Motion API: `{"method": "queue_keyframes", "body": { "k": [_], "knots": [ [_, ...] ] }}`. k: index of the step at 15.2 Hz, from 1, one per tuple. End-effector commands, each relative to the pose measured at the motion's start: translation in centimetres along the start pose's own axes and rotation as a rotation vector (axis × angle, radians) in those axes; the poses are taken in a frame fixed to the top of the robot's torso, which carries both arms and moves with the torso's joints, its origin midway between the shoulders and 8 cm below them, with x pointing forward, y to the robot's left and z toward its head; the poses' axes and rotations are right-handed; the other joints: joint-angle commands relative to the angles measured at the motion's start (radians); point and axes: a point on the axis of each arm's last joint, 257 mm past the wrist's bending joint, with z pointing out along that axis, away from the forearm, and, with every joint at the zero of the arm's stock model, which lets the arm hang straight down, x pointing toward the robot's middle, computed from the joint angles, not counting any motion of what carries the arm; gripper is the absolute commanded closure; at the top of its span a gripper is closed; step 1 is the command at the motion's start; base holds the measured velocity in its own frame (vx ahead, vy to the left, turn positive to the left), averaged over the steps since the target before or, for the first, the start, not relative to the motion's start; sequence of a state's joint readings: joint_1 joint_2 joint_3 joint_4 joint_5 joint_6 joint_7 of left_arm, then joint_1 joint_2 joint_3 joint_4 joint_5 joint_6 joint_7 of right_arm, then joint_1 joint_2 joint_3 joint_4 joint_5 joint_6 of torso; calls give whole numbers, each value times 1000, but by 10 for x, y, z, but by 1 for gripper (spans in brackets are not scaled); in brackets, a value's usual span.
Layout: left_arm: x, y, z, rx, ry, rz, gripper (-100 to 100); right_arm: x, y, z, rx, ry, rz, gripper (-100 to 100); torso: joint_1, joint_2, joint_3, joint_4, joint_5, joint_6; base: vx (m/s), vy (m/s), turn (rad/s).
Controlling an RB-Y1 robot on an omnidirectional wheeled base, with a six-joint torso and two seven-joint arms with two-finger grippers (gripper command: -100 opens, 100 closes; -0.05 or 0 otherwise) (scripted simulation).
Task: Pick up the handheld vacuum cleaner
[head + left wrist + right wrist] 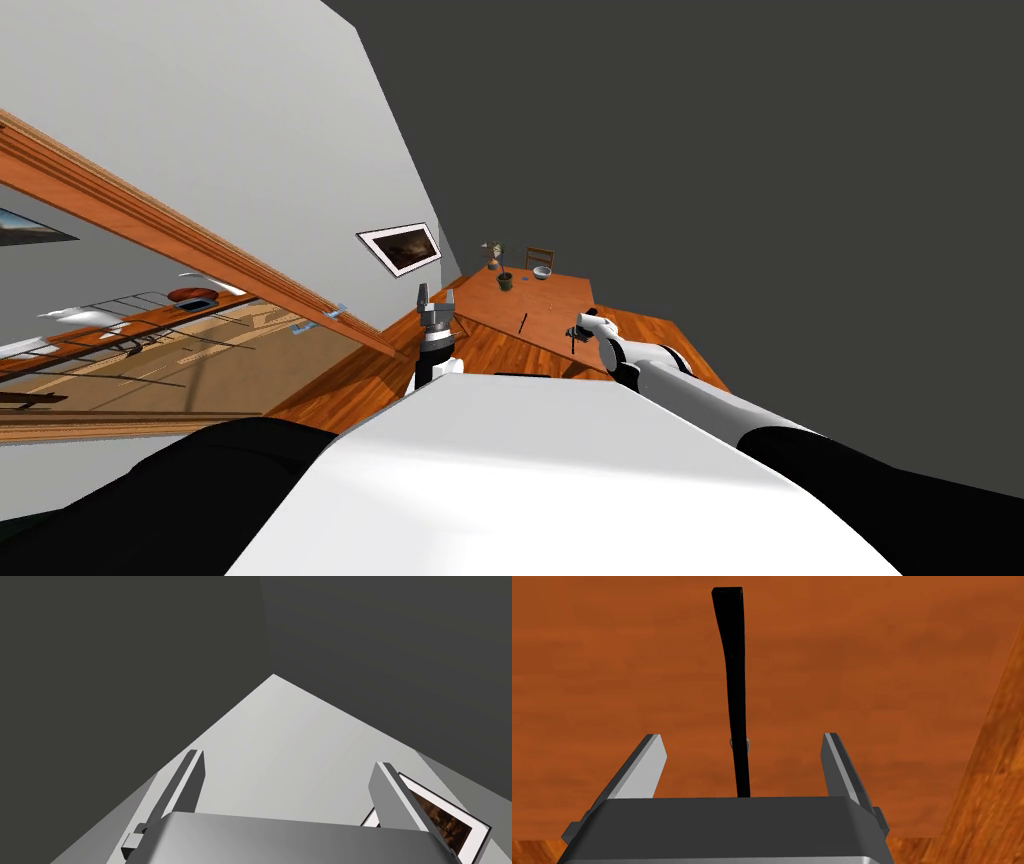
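Currently the right gripper [742, 737] is poised over the wooden table [892, 676], fingers spread wide and holding nothing. The handheld vacuum cleaner [734, 676], a slim black bar, lies flat on the tabletop and runs from between the fingers straight away from the gripper body.

The step in hand appears to be the descent to grasp. Keep the bar centred, lower until the tips straddle it, then close across its narrow width. So thin a body likely leaves little margin before the tips meet the tabletop.

Left of centre in the head view, the left gripper [423, 292] points upward, open and empty, clear of the work. Farther up the table, just above centre, a potted plant [500, 268], a bowl [541, 272] and a chair [539, 256] stand well apart from the vacuum. Nothing obstructs the approach.
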State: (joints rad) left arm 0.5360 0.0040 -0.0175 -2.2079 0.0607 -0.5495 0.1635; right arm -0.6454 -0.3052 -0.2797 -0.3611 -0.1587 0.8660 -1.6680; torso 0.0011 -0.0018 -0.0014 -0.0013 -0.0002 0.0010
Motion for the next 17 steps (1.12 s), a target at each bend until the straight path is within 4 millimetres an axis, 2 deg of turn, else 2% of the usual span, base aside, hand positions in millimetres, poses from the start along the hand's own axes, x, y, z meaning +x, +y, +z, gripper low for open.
{"method": "queue_keyframes", "body": {
  "k": [1,4,8,9,17],
  "knots": [
    [0,0,0,0,0,0,0,-7,2,6,1,5,-6,-100,0,0,0,0,0,0,66,10,-40],
    [0,0,0,0,0,0,0,-22,7,17,4,5,-15,-100,-1,-3,-2,-2,-1,1,79,3,-36],
    [0,0,0,0,0,0,0,-20,6,17,4,9,-16,-100,-1,-2,-2,-3,-2,1,45,10,-10],
    [0,0,0,0,0,0,0,-21,6,17,4,8,-15,100,-2,-1,-2,-2,-2,1,6,1,0],
    [0,0,0,0,0,0,0,-14,4,12,3,5,-11,100,-3,5,1,-2,-2,1,-23,-4,10]
  ]
}}
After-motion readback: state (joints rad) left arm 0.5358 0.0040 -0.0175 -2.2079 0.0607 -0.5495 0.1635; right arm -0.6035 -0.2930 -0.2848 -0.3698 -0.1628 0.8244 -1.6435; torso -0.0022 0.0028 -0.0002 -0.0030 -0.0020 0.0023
